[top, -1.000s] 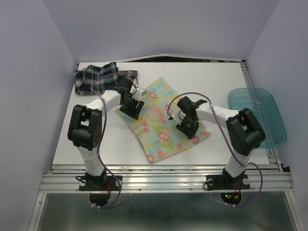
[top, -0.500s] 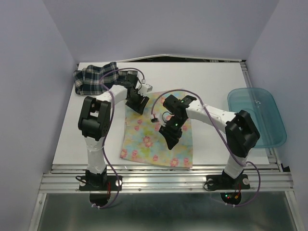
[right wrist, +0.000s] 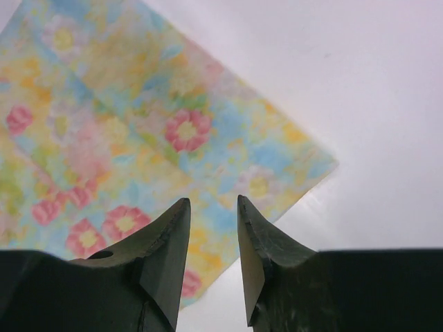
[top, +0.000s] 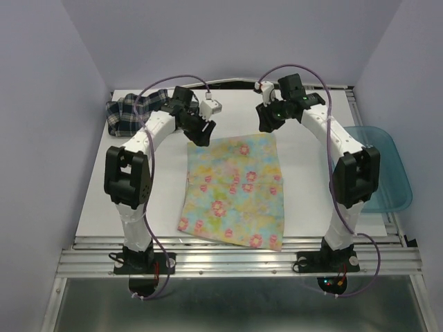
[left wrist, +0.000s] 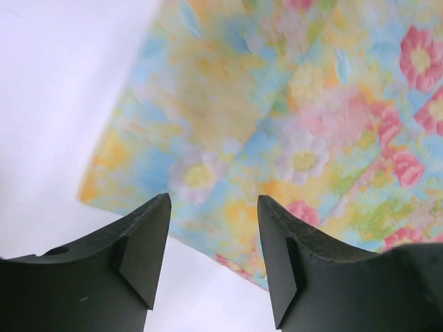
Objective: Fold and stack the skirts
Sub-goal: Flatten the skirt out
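Note:
The pastel floral skirt lies spread flat on the white table, its far edge near both grippers. It also shows in the left wrist view and the right wrist view. The plaid skirt lies bunched at the far left corner. My left gripper is open and empty above the floral skirt's far left corner. My right gripper is open and empty above its far right corner.
A translucent teal bin sits at the table's right edge. Purple cables loop over both arms. The table's raised back edge runs behind the grippers.
The floral skirt went from skewed and bunched to spread flat and squared. Both grippers moved away to its far corners and stand open above it.

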Robot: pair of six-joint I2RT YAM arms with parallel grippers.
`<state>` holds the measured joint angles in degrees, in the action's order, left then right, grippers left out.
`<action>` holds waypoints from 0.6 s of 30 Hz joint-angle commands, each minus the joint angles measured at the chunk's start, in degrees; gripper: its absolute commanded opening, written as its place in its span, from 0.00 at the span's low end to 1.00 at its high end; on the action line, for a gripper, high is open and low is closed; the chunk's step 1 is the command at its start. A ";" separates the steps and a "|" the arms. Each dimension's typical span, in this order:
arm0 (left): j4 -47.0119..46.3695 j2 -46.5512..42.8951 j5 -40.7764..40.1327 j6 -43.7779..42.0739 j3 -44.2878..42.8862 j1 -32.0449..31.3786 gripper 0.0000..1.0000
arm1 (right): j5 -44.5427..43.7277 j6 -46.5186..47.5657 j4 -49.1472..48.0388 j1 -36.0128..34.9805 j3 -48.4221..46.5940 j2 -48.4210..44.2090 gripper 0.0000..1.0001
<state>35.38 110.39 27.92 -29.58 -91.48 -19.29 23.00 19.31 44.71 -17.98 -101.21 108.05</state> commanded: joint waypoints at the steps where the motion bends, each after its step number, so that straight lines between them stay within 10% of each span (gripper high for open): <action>1: 2.15 -0.98 1.08 -2.85 -8.78 2.85 0.62 | -5.86 5.45 -9.28 -1.09 -5.48 5.49 0.39; 18: -0.40 7.03 0.21 -1.62 -12.58 6.19 0.62 | -5.17 19.36 -14.74 4.09 -2.94 16.05 0.45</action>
<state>35.40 117.05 28.34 -31.03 -102.19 -13.65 15.53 34.63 32.45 -13.63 -105.12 123.33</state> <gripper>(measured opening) 0.615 0.443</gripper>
